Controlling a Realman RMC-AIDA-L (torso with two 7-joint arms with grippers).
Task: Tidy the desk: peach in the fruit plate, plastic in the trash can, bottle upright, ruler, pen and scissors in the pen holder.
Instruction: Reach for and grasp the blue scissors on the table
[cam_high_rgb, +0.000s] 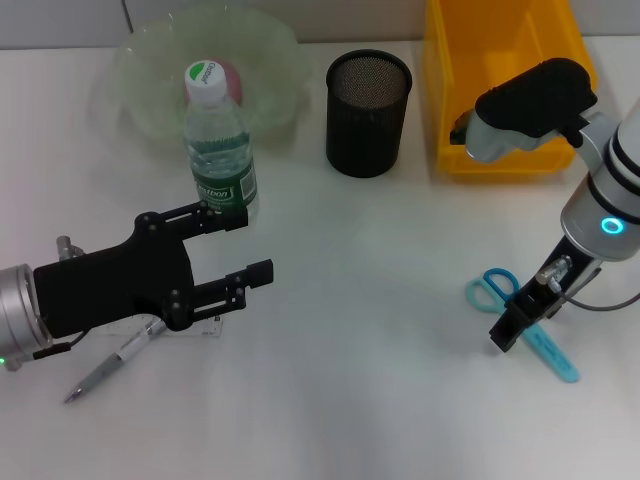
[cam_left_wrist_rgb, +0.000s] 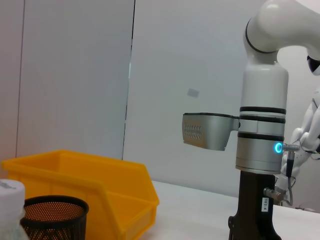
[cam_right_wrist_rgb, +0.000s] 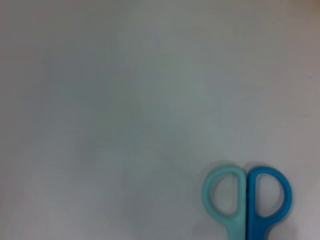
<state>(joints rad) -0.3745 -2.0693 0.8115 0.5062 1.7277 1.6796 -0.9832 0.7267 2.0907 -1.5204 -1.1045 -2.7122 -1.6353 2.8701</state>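
1. White desk fills the scene, with a pale wall behind it in the left wrist view.
2. On it, the scissors (cam_high_rgb: 525, 322) lie flat directly under the right gripper (cam_high_rgb: 512, 326). Their handle loops point toward the middle of the desk, and the sheathed blade runs out past the gripper toward the robot's right and the near edge.
3. That long axis slants across the line of the right gripper, which sits over the neck just behind the loops; whether its fingers are apart or closed cannot be told.
4. Beyond the gripper, up the desk, stands the black mesh pen holder (cam_high_rgb: 368, 112), with the yellow bin (cam_high_rgb: 505, 90) beside it.
5. Left gripper (cam_high_rgb: 232, 252) hovers well away across the desk, fingers spread wide and holding nothing, just beside the upright bottle (cam_high_rgb: 219, 150), with the pen (cam_high_rgb: 115, 360) and a clear ruler (cam_high_rgb: 195, 326) beneath it.
6. My judgement: the right arm is far nearer the scissors, so the pickup falls to it.
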